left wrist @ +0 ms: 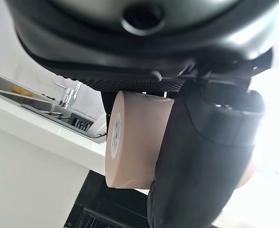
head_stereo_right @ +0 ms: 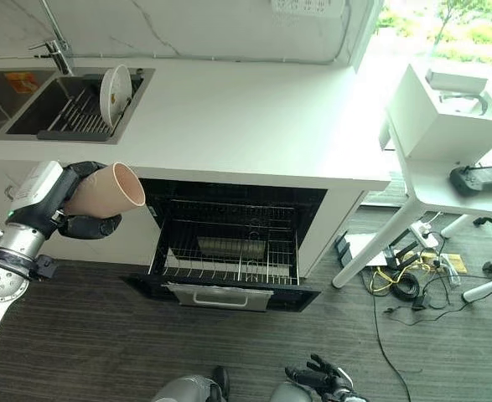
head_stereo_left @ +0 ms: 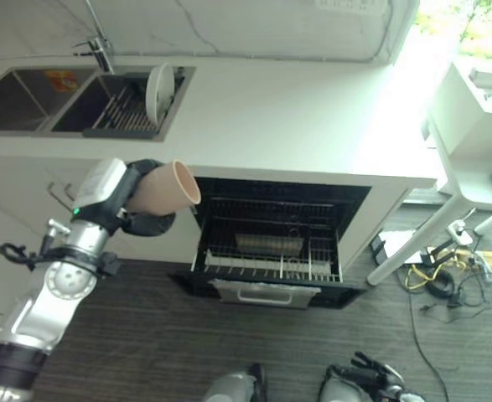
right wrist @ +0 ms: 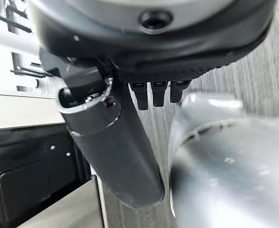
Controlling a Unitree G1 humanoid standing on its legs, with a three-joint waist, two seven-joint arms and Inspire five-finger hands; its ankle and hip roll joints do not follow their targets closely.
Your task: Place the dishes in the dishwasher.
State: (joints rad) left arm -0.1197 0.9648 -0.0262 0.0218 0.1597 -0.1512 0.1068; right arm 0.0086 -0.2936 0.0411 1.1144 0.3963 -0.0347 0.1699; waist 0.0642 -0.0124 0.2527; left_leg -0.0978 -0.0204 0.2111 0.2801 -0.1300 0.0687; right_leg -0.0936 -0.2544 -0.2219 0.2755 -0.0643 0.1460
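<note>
Left hand (head_stereo_left: 145, 219) wrapped around a tan cup (head_stereo_left: 166, 188), fingers and thumb curled round the body, mouth turned toward three o'clock and pointing at the open dishwasher (head_stereo_left: 275, 243). In the left wrist view, thumb (left wrist: 201, 161) laid across the cup's side, flat base with a pale sticker facing the camera. Held in the air just beside the counter front, at about nine o'clock from the pulled-out lower rack (head_stereo_left: 271, 264), not yet over it.

Judged from the look: a stiff, smooth-walled cup, probably light, likely ceramic or hard plastic, so somewhat slippery and apt to chip if knocked against the rack wires. Best held as now, around the middle of the body with thumb opposite the fingers; a grip near the rim would tip it. Mouth lying sideways, so a turn of the wrist probably needed before setting it down between the tines.

Still in the sink (head_stereo_left: 28, 100) at about eleven o'clock: a white plate (head_stereo_left: 158, 90) standing upright in a dark drying rack (head_stereo_left: 124, 113), thin, rigid, fragile, best taken by its upper edge.

Right hand (right wrist: 115, 137) hanging low over the dark floor, thumb straight, fingers relaxed and holding nothing.

A white side table (head_stereo_right: 447, 180) at three o'clock, well apart from the work.
</note>
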